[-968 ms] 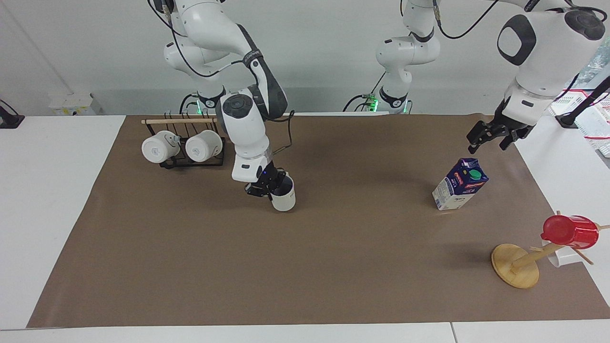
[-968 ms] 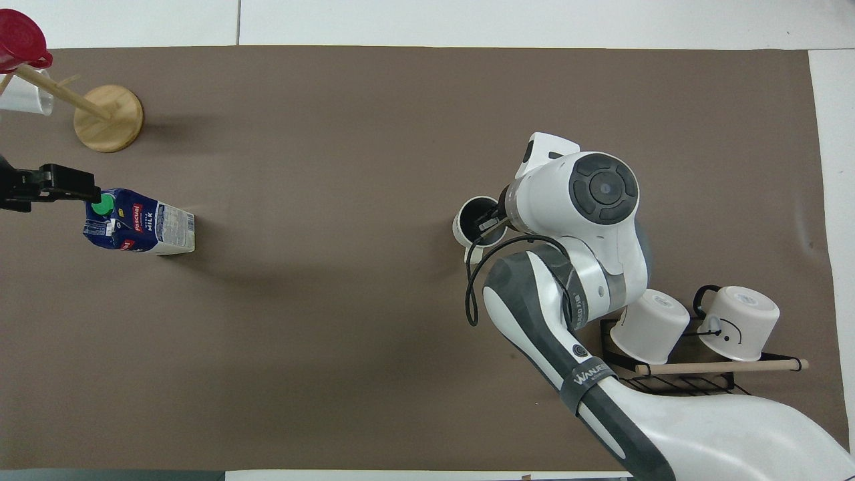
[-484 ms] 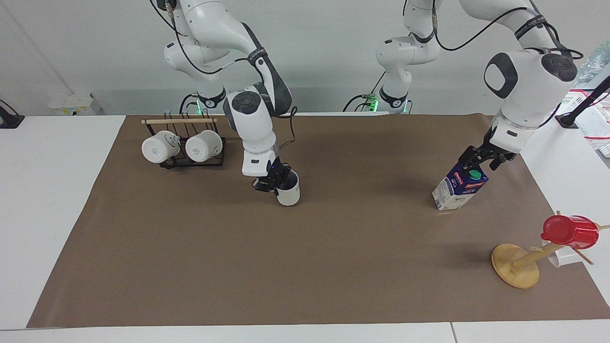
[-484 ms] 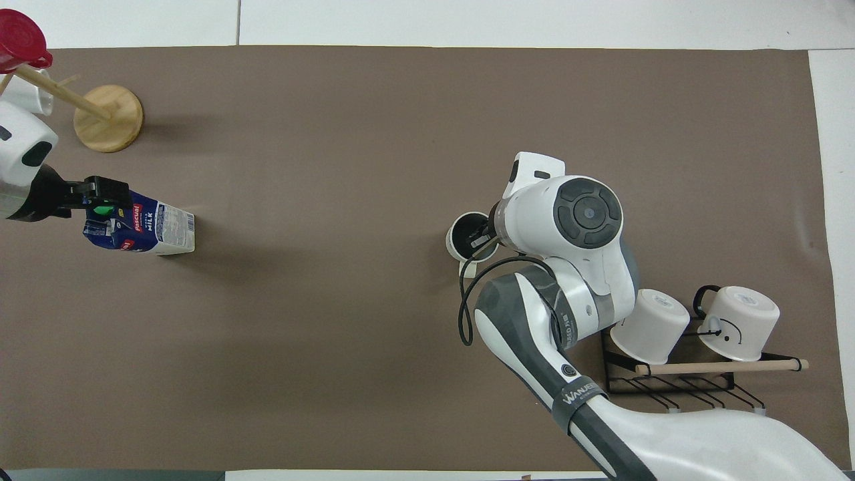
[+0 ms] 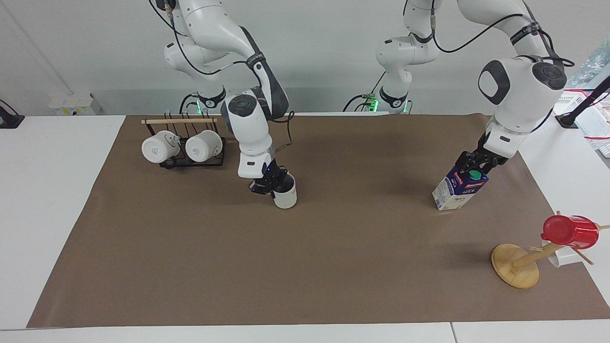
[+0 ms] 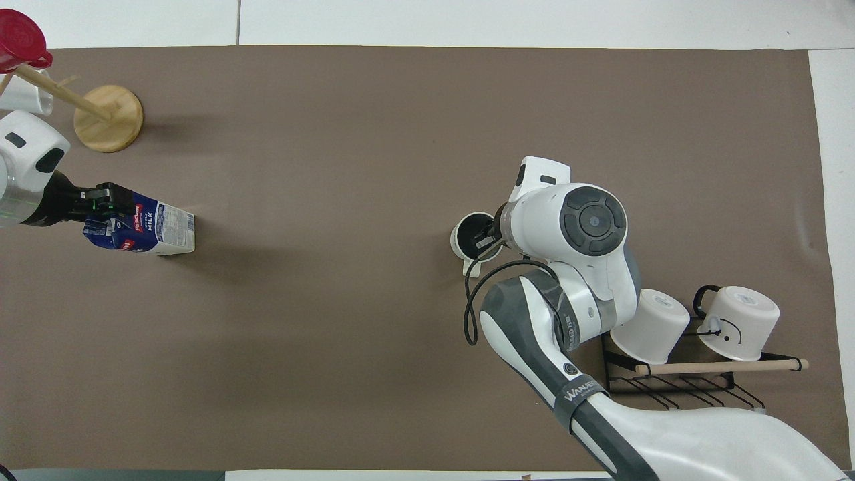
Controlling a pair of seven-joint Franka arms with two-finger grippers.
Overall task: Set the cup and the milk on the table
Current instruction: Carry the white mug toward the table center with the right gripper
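Your left gripper has come down onto the top of the small gable-top milk carton — blue above, white below, round green cap — where a second ago it hung open above it. Its fingers now sit on either side of the gable at the cap and are drawing together; whether they have a firm pinch yet you cannot tell. The carton itself has not shifted: it stands upright on the brown paper sheet covering the white surface, toward the left arm's end, near the wooden peg stand with the red plastic cup.

Your right gripper is pressed shut on the rim of the off-white mug with the dark inside — one finger inside, one outside. It has swung the mug slightly over the last second; the mug now sits at or just above the sheet near the middle of the surface, beside the black wire rack holding two all-white mugs.

So the mug looks nearly placed, pending release, while the carton is only now being taken.
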